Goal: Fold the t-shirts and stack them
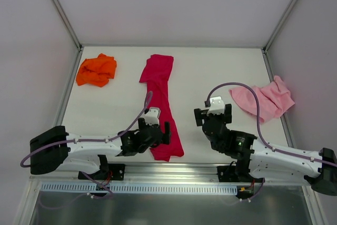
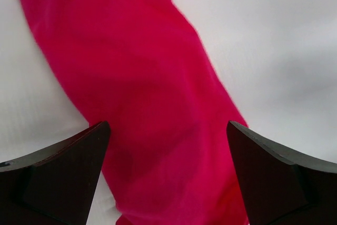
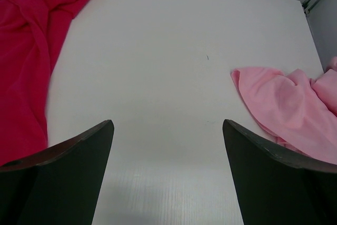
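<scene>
The crimson red t-shirt (image 1: 161, 98) lies stretched in a long narrow strip from the table's back middle to its front edge. It fills the left wrist view (image 2: 142, 98) and shows at the left of the right wrist view (image 3: 26, 51). My left gripper (image 1: 156, 130) is open just over its near end, jaws wide either side of the cloth. The bright orange t-shirt (image 1: 96, 70) is bunched at the back left. The pale pink t-shirt (image 1: 266, 100) is crumpled at the right, also in the right wrist view (image 3: 295, 109). My right gripper (image 1: 213, 115) is open and empty over bare table.
The white table (image 1: 205, 77) is walled by a white enclosure with metal corner posts (image 1: 60, 11). A metal rail (image 1: 168, 175) runs along the near edge where both arm bases sit. A purple cable (image 1: 247, 90) arcs from the right wrist toward the pink shirt.
</scene>
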Robot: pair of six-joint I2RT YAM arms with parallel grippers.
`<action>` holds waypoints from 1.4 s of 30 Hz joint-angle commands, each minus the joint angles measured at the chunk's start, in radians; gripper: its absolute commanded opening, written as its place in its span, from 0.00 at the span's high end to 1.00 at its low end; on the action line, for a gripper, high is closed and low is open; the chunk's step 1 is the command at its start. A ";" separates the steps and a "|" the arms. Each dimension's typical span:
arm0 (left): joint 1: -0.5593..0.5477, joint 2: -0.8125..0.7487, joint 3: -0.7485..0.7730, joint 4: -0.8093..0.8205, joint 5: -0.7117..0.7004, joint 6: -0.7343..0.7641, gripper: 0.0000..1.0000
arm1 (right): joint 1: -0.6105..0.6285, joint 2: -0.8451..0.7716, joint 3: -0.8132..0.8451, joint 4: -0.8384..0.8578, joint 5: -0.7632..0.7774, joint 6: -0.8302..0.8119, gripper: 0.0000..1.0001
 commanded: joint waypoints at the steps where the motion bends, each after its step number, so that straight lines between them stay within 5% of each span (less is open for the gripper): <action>1: -0.067 0.027 0.051 -0.190 -0.234 -0.162 0.05 | -0.004 0.000 0.034 0.029 -0.011 0.033 0.10; 13: -0.319 0.251 0.320 -0.918 -0.503 -0.737 0.01 | -0.004 0.075 0.058 0.072 -0.074 0.029 0.10; 19: -0.367 0.292 0.329 -0.923 -0.505 -0.786 0.01 | -0.004 0.092 0.069 0.061 -0.085 0.030 0.10; 24: -0.420 0.334 0.331 -1.031 -0.532 -1.002 0.01 | -0.004 0.069 0.055 0.061 -0.094 0.032 0.10; 42: -0.561 0.423 0.301 -0.900 -0.584 -1.161 0.05 | -0.003 -0.025 0.040 0.009 -0.051 0.033 0.10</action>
